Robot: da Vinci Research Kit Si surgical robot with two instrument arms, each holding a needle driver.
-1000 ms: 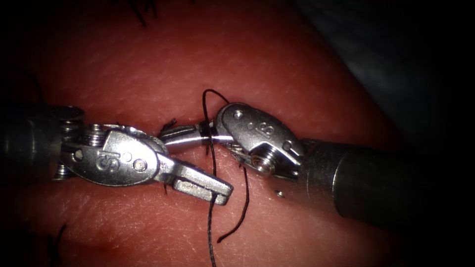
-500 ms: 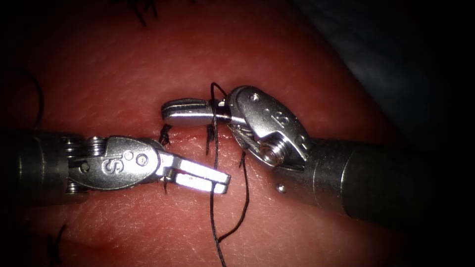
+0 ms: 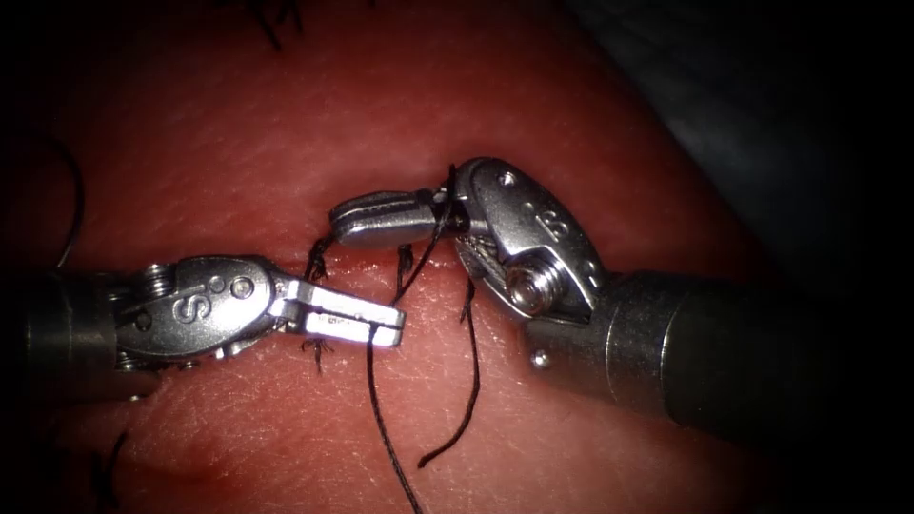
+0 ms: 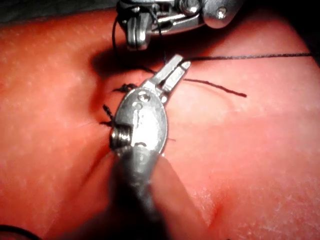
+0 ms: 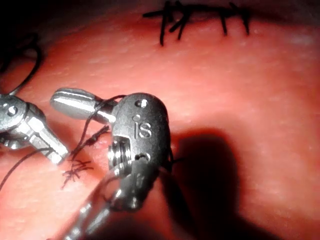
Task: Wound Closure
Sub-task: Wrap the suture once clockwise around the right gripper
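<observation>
Dark thin thread [image 3: 379, 419] wraps the right end effector [image 3: 381, 217], pressed together above the cut [image 3: 362, 259], runs to the left end effector [image 3: 371, 324], pinching thread just below the cut. Tissue [image 3: 286, 124] glossy red; needle unseen.

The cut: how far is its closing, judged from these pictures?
Done: knotted stitches with cut ends sit along the cut. In hand: the left gripper is shut on the thread, which wraps the closed right gripper. I cannot judge what is left.
</observation>
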